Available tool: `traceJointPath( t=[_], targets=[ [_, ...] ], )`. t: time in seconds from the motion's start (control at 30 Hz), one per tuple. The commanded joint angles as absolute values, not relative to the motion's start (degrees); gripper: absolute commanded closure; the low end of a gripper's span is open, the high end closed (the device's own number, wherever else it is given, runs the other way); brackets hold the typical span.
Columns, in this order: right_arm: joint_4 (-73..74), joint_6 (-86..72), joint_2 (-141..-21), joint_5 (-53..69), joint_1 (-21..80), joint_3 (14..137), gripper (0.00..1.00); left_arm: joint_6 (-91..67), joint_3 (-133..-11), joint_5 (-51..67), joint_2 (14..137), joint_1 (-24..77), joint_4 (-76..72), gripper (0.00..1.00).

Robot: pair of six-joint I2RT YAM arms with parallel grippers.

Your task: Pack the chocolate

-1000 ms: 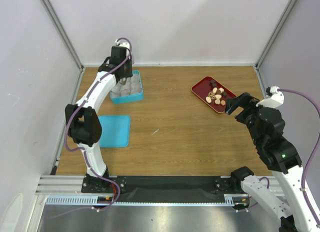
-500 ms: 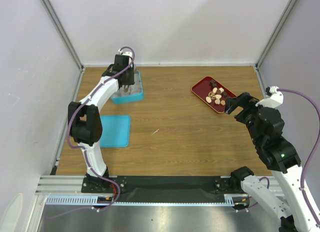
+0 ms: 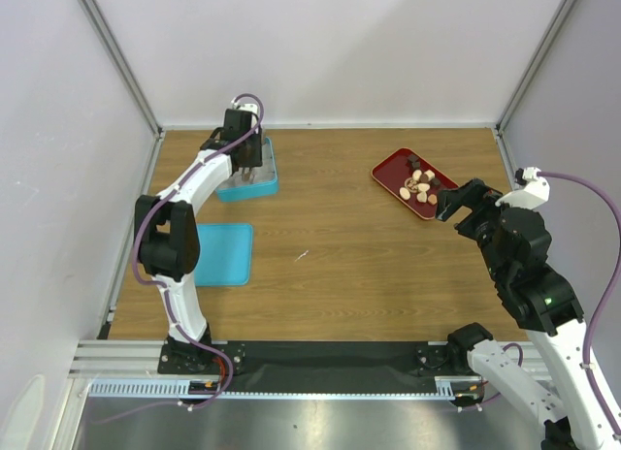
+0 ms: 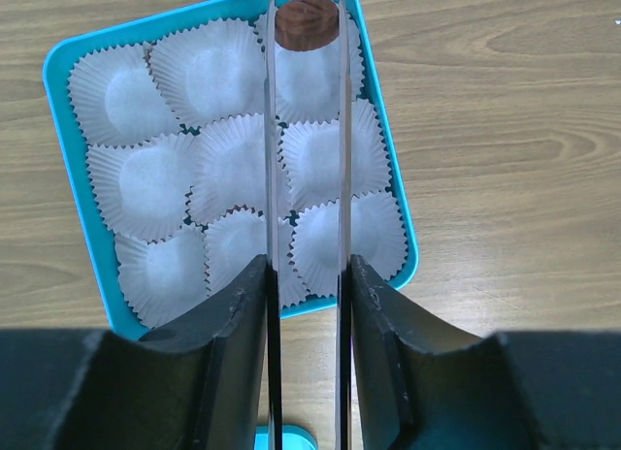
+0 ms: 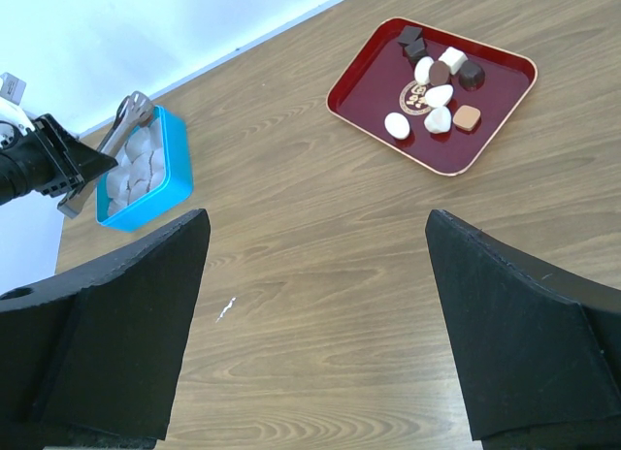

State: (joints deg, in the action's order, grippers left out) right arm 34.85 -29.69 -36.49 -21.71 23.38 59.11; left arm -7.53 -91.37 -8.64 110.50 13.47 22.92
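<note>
My left gripper (image 4: 306,275) is shut on long metal tongs (image 4: 270,130). The tong tips pinch a round dark brown chocolate (image 4: 306,25) above the far end of a blue box (image 4: 56,72) filled with white paper cups (image 4: 146,178). In the top view this gripper (image 3: 245,164) hangs over the box (image 3: 267,183) at the back left. More chocolates (image 5: 437,81), round and square, dark, tan and cream, lie in a red tray (image 5: 369,96) at the back right. My right gripper (image 5: 315,217) is open and empty above the table, just near of the tray (image 3: 388,164).
The box's flat blue lid (image 3: 223,254) lies on the table in front of the box, near the left arm. A small white speck (image 3: 302,256) lies mid-table. Walls close the table on the left, back and right.
My left gripper has moved down over the blue box with the tongs. The right arm has not moved.
</note>
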Motion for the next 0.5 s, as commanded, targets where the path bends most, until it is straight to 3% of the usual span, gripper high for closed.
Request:
traceJointPath(
  t=[0.0, 0.47],
  targets=[
    [32.7, -28.5, -36.5, -22.8, 23.3, 59.2, 0.00, -7.8, -91.2, -8.3, 110.1, 13.4, 20.0, 0.59],
    [32.4, -28.4, -36.2, -22.6, 23.2, 59.3, 0.01, -8.0, -90.6, -8.8, 110.4, 13.4, 20.7, 0.53]
  ],
)
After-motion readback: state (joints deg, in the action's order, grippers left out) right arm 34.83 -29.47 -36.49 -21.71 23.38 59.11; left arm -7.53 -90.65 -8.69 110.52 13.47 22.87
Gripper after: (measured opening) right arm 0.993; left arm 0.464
